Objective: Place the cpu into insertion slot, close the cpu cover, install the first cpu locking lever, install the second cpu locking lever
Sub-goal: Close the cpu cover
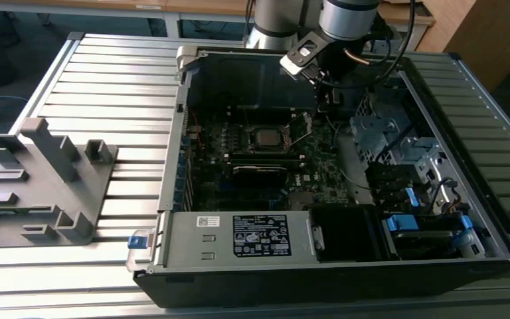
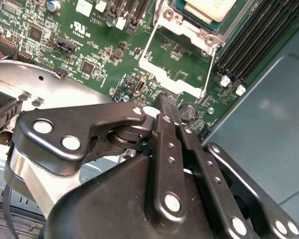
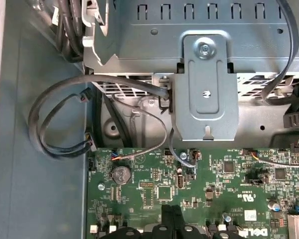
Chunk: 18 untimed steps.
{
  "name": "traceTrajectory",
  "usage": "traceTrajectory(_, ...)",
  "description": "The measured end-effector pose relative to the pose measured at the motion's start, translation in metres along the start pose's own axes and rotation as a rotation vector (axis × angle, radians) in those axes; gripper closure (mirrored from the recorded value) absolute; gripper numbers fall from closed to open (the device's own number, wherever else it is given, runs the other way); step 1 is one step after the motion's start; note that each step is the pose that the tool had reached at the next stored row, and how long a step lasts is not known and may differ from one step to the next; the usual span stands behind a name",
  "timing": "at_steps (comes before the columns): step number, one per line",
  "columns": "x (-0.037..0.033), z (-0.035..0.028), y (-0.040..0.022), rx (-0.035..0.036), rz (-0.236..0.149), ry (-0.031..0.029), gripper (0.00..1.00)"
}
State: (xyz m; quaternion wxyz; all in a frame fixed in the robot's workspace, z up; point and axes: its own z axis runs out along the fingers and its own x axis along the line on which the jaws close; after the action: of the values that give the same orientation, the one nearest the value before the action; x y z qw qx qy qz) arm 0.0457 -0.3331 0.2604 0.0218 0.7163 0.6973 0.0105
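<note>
Green motherboard (image 2: 89,45), with a closed gripper (image 2: 165,103) poised beside the socket.

The dull silver cpu (image 2: 209,7) lies in the insertion slot (image 1: 252,138) near the middle of the exterior view. The silver cpu cover (image 2: 189,29) is open, swung up off it. The cover's two thin sides reach out from the socket toward the gripper, which leaves the cpu unclamped. The gripper stands in the upper middle of the exterior view, inside the computer case (image 1: 175,133). Its jaws are pressed together with nothing between them. In the second wrist view the pinched tip sits close over the board, near the open cover's free edge. By my judgement that shape suits nudging the cover rather than grasping.
</note>
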Motion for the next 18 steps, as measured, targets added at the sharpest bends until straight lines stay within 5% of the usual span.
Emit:
traceTrajectory(8, 0.0002, 0.0048, 0.0037, 0.0133, -0.001, -0.0095, 0.9)
traceTrajectory(13, 0.0003, 0.0085, 0.008, 0.0238, -0.001, -0.01, 0.9)
traceTrajectory(18, 0.0005, 0.017, 0.009, 0.0266, -0.001, -0.0101, 0.9)
